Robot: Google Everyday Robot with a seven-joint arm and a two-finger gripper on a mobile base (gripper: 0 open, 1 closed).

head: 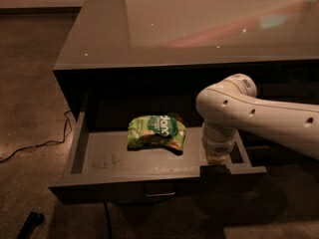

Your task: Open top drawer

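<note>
Top drawer (124, 190) is well out of the cabinet (199, 29). Its grey inside is exposed, so the task looks essentially done.

Gripper (215, 170) sits on the drawer's front edge, close to the right front corner and well right of the metal loop handle (159, 192). It's dark against a dark front, so I can't tell whether it's clamped on the edge or free of it.

A green snack bag (155, 132) lies mid-floor in the drawer, left of the wrist (217, 146) and apart from it.

Risks from here:
- More pull from that off-centre spot likely skews the drawer on its runners and jams it, or runs it hard into the end stop.
- Retracting before the edge is fully released drags the drawer or tugs the cabinet.
- The elbow (227, 101) hangs just below the cabinet top's front edge, so a straight lift probably clips the overhang. Back out first.
- A leftward sweep of the wrist inside the drawer shoves the bag.
- A cable (45, 144) runs along the floor off the drawer's left side, a snag hazard if the base swings that way.
</note>
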